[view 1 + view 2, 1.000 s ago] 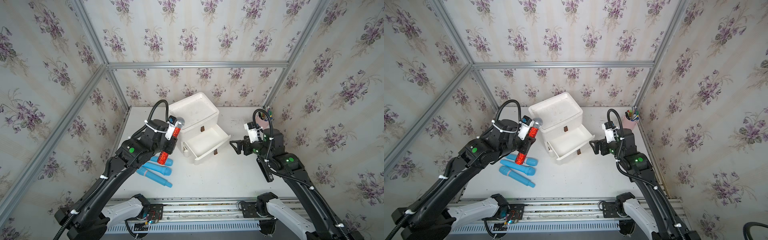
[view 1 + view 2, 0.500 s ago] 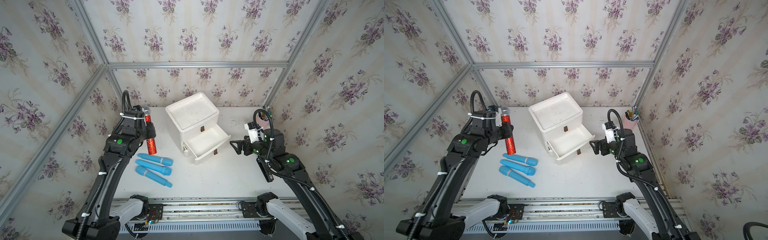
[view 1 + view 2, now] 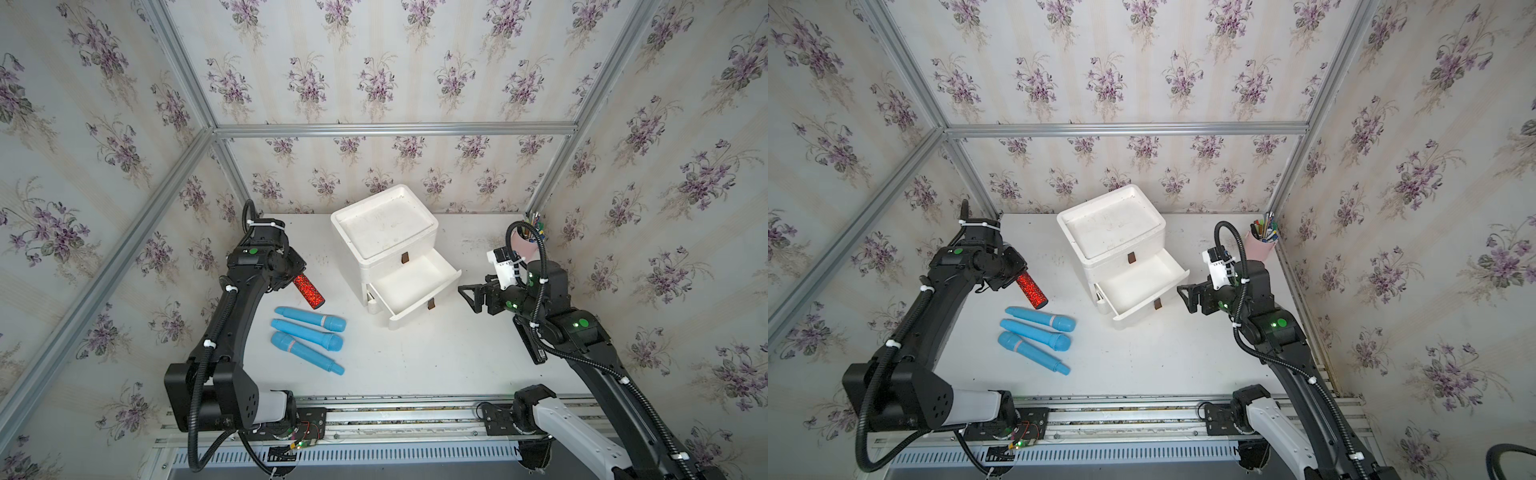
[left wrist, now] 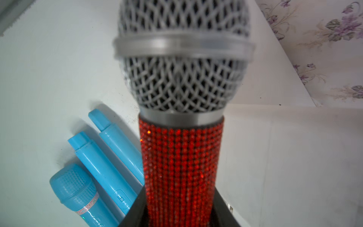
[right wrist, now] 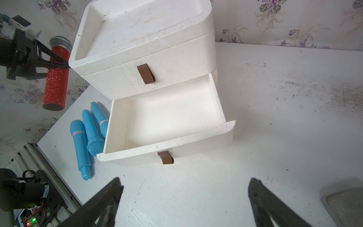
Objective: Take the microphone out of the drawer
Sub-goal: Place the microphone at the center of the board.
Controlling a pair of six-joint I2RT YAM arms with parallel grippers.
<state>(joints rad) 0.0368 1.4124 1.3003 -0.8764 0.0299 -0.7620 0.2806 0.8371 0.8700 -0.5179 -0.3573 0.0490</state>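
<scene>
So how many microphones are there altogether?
4. Three blue microphones lie side by side on the table, and a red microphone is in the left end effector. The shut upper drawer could hide more.

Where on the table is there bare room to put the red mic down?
Bare table between the blue mics, the open drawer and the front rail; also beside the cabinet toward the back-left corner. Crowded: by the tail of the red mic, where the blue mics lie.

Three blue toy microphones lie side by side on the worktop. A pink cup of pens stands in a far corner
</scene>
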